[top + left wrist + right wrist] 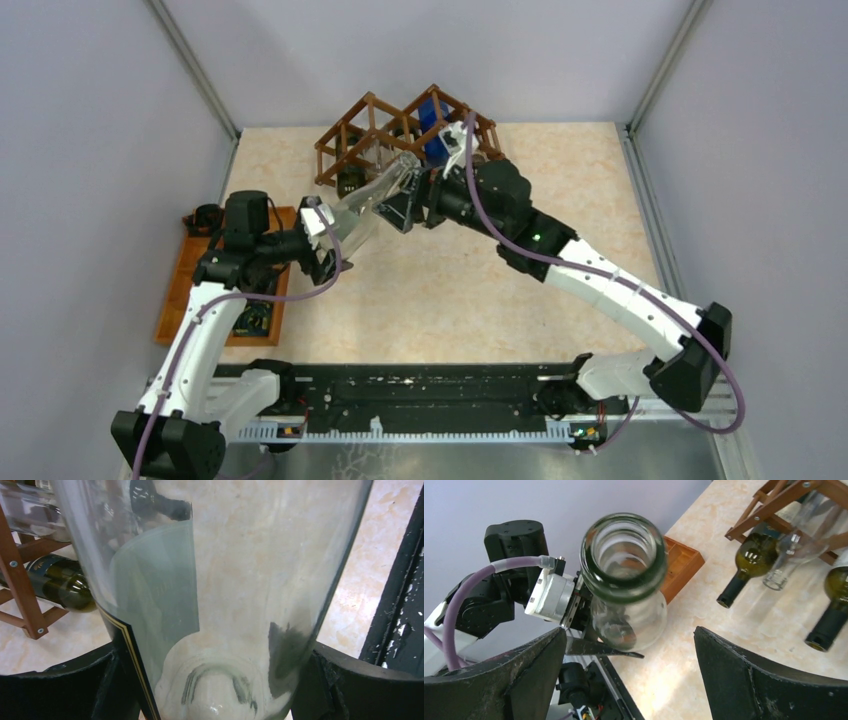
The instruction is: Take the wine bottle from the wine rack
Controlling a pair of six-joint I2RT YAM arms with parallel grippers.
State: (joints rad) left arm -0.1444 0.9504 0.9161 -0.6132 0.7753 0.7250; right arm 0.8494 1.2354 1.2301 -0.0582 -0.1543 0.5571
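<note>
A clear, empty wine bottle (365, 200) is held at its base by my left gripper (333, 240). The black fingers (60, 690) press both sides of the glass (225, 580). The bottle slants up towards the brown lattice wine rack (400, 135), in front of it. My right gripper (415, 185) is open at the neck end. In the right wrist view the bottle's green-rimmed mouth (624, 555) faces the camera above the wide-apart fingers (764, 680), which do not touch it. The left gripper also shows there (551, 597).
Dark green bottles (749, 560) and a clear one (794, 555) lie in the rack (784, 500); one shows in the left wrist view (65, 585). A blue object (432, 125) sits in the rack's right peak. An orange-brown tray (185, 280) lies at the left.
</note>
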